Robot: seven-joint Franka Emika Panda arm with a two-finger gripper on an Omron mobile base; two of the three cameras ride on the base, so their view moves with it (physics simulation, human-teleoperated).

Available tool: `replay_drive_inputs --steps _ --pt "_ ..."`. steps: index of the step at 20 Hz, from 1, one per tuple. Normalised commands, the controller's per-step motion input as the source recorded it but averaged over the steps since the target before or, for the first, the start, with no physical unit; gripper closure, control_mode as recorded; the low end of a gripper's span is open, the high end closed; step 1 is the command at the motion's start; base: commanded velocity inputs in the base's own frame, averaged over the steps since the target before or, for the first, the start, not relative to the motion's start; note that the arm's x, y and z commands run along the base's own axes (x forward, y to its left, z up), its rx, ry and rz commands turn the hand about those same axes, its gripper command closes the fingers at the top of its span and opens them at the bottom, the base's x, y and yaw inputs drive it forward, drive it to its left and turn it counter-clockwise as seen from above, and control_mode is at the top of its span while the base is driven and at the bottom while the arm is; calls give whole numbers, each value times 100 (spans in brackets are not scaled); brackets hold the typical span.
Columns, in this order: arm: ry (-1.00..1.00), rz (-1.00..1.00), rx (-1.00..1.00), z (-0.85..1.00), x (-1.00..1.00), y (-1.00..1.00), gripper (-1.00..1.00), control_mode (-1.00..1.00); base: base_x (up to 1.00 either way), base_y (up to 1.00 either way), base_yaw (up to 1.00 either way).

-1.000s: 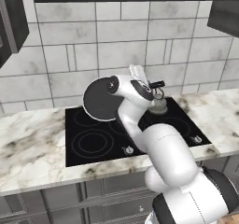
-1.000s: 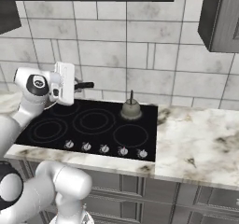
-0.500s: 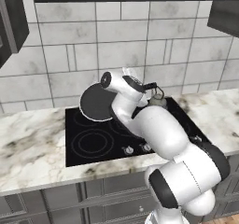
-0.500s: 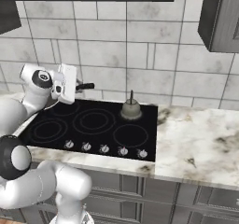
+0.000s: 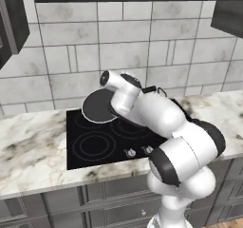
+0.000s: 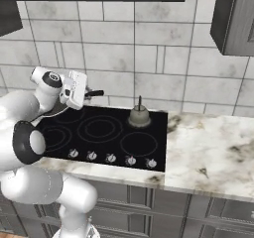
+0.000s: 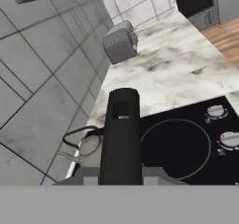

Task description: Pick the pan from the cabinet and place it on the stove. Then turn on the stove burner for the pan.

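The end effector [image 6: 87,93] is clamping the long black handle of the pan [image 5: 98,106], its fingers closed narrowly around it. The pan is hanging just above the far left part of the stove [image 5: 97,146], tilted so its round dark face is showing in the left base view. In the hand view the handle [image 7: 122,134] is running straight away from the camera, over a burner ring [image 7: 176,146] and near two silver knobs [image 7: 215,110]. A small grey kettle [image 6: 139,117] is sitting at the stove's far right, beside the marble tabletop [image 6: 213,150].
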Motion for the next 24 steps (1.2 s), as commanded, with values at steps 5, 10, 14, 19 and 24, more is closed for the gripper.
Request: replay_drive_inputs --steps 5,10,14,19,24 --pt "1 -2 0 -41 27 3 100 -100 0 0 0" --pt "1 -3 0 -40 29 6 100 -100 0 0 0" --pt "2 -4 0 -39 29 12 100 -100 0 0 0" --pt "4 -5 0 -37 26 16 100 -100 0 0 0" --pt "3 -6 0 -36 25 22 100 -100 0 0 0"
